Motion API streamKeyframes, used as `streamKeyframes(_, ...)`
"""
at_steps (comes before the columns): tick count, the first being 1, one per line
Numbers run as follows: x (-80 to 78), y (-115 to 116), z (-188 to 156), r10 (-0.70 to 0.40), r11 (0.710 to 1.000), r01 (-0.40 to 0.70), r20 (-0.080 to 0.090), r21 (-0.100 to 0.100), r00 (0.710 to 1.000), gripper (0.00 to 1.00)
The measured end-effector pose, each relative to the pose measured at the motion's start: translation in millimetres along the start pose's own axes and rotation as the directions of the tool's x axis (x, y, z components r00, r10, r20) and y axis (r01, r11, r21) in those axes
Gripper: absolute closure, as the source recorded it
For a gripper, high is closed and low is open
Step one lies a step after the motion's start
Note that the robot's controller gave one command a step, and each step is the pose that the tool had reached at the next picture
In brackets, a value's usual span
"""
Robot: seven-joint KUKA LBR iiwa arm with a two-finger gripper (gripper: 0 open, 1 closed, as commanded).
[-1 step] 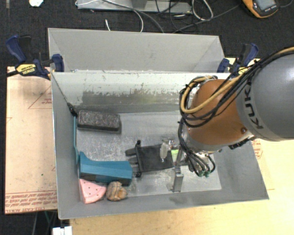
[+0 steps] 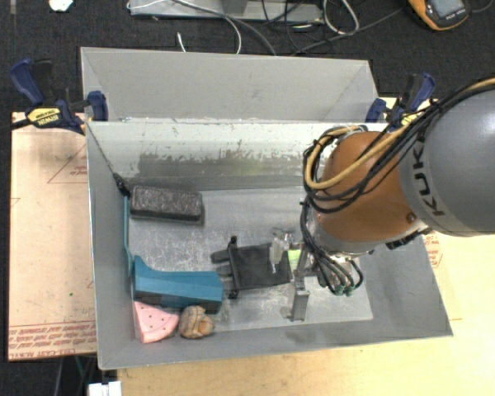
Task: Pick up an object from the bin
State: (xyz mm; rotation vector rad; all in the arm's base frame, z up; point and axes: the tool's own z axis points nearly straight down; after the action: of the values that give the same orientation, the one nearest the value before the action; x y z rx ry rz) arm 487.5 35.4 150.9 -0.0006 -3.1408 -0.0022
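Gripper is hovering with fingers apart, holding nothing, at the black flat piece's right edge, so closing here is probably risking a corner-only grip that slips.

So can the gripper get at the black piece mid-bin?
Probably yes: the gripper is right beside the black piece, though a small clear object lies on its right part; the teal block sits close at its left.

Grey KUKA-marked arm, orange wrist cover, yellow-black cables, metal hand.
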Motion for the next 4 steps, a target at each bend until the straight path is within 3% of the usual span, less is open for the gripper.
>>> streamKeyframes(1, -58.6, 26, 59, 0.196, 0.981, -0.196, 0.008, -0.003, 0.981, 0.00)
streamKeyframes(2, -67.2, 35, 81, 0.172, 0.985, -0.172, 0.003, -0.001, 0.985, 0.00)
streamKeyframes(4, -68.1, 35, 81, 0.179, 0.984, -0.179, 0.004, -0.002, 0.984, 0.00)
